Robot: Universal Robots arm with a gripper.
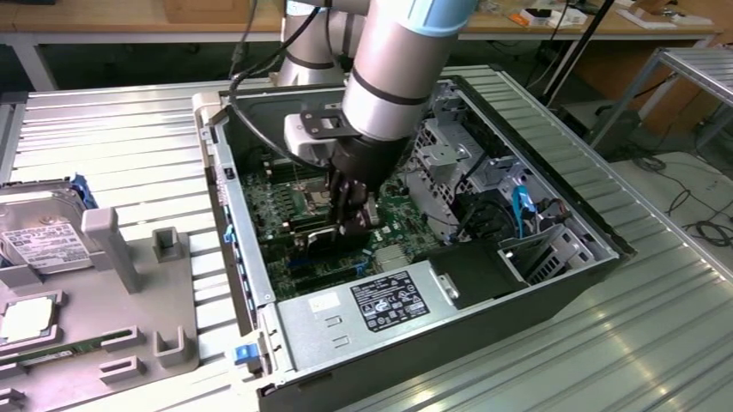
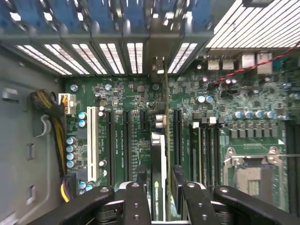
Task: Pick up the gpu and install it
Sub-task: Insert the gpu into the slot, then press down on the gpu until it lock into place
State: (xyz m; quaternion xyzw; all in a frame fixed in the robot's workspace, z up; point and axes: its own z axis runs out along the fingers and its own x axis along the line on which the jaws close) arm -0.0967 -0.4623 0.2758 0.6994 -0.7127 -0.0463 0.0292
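Robot arm (image 1: 384,77): silver-grey cylindrical links, pale blue joint cap, black band, black cables alongside; black hand (image 2: 159,197) with screw-studded fingers (image 2: 136,201) and what may be a grey wrist-mounted camera housing

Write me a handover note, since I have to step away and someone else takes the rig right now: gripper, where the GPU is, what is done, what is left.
Gripper: down inside the open PC case, over the motherboard. Its fingers stand either side of the gpu; whether they press it I cannot tell.
GPU: standing on edge between the fingers, in line with an expansion slot on the motherboard, its bracket end toward the rear slot openings. Whether it is fully seated I cannot tell.
Done: card picked up and brought into the case at the slot.
Left: confirm seating, let go, pull the arm out.
Beside the case: hard drive in the grey fixture.
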